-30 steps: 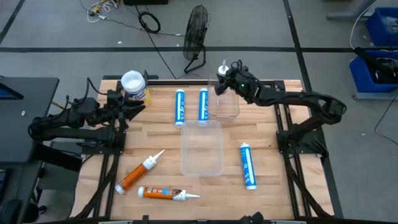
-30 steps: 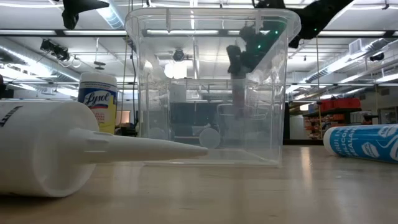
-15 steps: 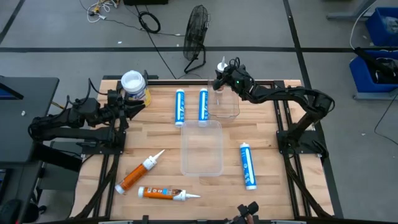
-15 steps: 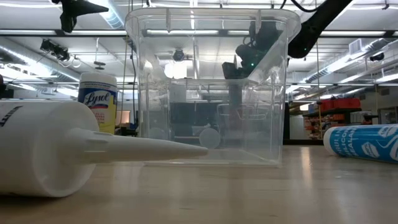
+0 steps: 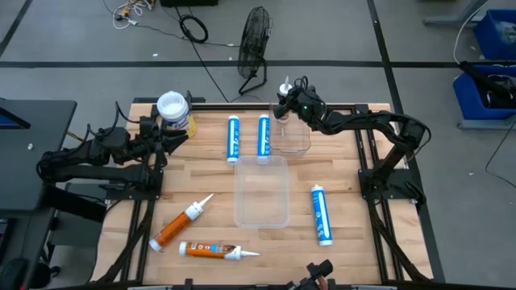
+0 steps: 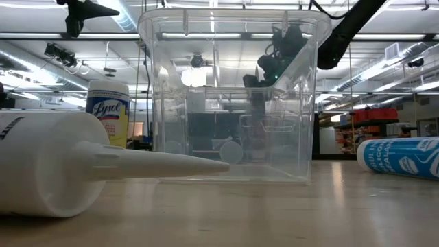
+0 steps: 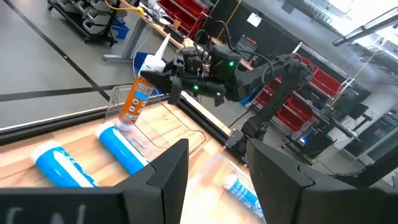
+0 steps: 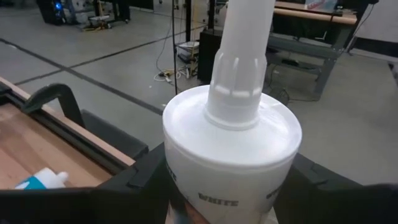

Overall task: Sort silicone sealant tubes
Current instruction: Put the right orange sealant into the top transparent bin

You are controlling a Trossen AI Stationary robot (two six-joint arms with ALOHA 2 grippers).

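R gripper [image 5: 284, 103] grips orange tube [image 7: 132, 102] upright over far bin [image 5: 295, 141].

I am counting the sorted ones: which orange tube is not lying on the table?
The orange tube held by the right gripper, nozzle up over the small clear bin. The other two orange tubes lie flat.

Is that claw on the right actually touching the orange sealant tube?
Touching. The right wrist view shows the right gripper with its dark fingers pressed against both sides of the orange sealant tube.
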